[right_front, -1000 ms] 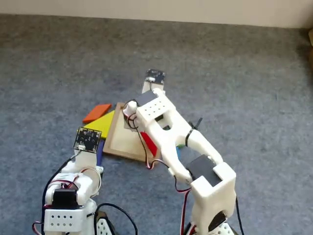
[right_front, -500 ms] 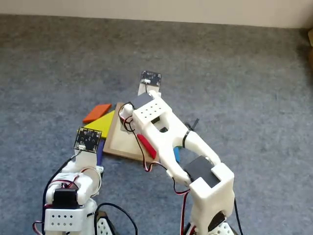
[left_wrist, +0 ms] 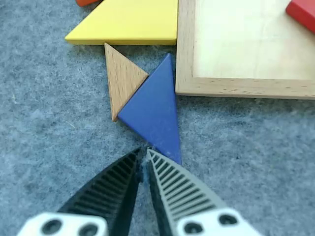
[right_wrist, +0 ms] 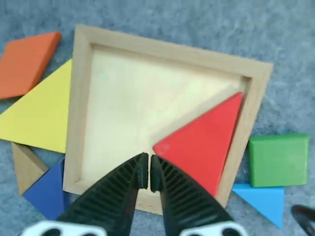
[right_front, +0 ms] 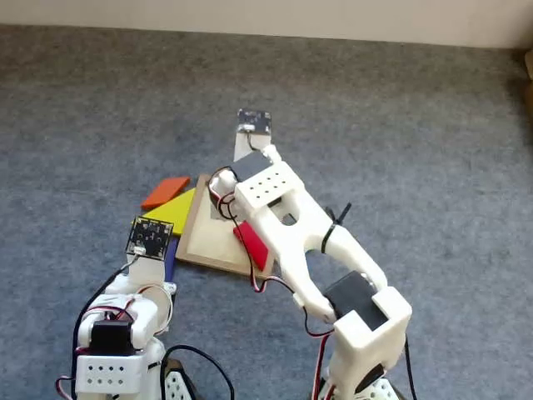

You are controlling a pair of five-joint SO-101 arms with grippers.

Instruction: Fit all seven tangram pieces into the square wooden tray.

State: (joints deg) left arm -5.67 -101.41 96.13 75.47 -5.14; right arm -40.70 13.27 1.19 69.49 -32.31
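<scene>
The grey carpet (right_front: 416,125) carries all the pieces. On it lies the square wooden tray (right_wrist: 170,49), and it holds one piece, the large red triangle (right_wrist: 206,142). This triangle lies along the tray wall on the side of the green square, and the rest of the tray floor is bare wood. The large yellow triangle (right_wrist: 42,115) is outside, touching the opposite outer wall. The dark blue triangle (left_wrist: 152,110) lies at a corner of the tray, with one edge against the outer wall. The orange parallelogram (right_wrist: 27,61) lies just beside the yellow triangle. The green square (right_wrist: 278,160) sits just outside the tray, and the light blue triangle (right_wrist: 261,196) is just beside it. The small wooden triangle (left_wrist: 123,78) touches the dark blue triangle. The left tool (left_wrist: 143,155) has its fingers nearly together, holding nothing, with its tips at a corner of the dark blue triangle. The right tool (right_wrist: 146,169) is also narrow and holds nothing, above the tray floor beside a corner of the red triangle
</scene>
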